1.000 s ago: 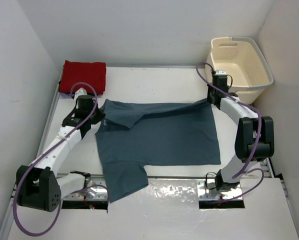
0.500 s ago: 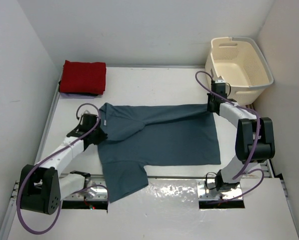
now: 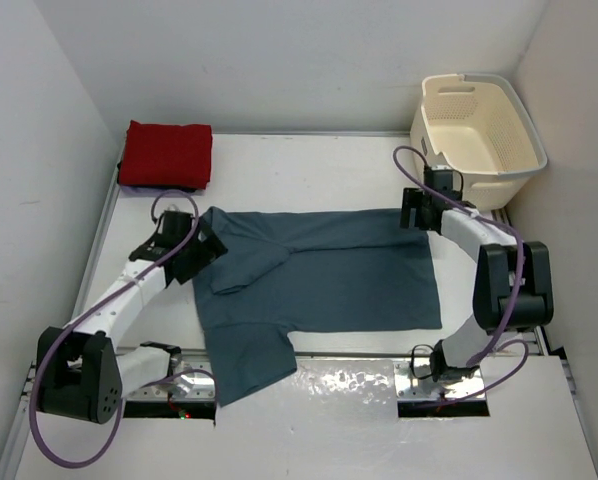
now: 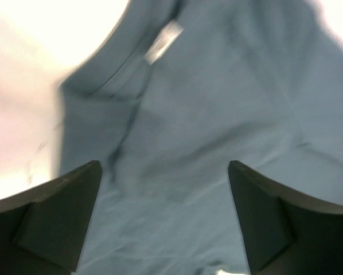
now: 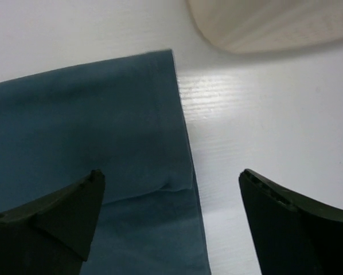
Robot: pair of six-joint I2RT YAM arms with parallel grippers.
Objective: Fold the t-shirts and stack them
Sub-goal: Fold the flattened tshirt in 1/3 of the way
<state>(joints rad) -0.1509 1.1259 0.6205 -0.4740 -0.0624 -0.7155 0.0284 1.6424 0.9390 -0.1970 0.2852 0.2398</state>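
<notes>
Red t-shirt (image 3: 166,153) folded far-left on bench (image 3: 309,160). Left jaws spread, empty, above collar (image 4: 120,69) of teal t-shirt (image 3: 329,275), flat mid-bench. Right jaws spread over hem corner. Looks soft, light, limp; pinch edges.

I work in a bare lab cell: plain white walls (image 3: 279,60) box my white table (image 3: 309,160) left, right and far.

The left arm (image 3: 117,298) and right arm (image 3: 466,226) are made up of white links joined by black joint housings. A purple cable (image 3: 36,400) is looped along each. The left gripper (image 4: 164,166) and right gripper (image 5: 171,172) are fitted with dark, wedge-shaped fingers (image 4: 57,212).
</notes>
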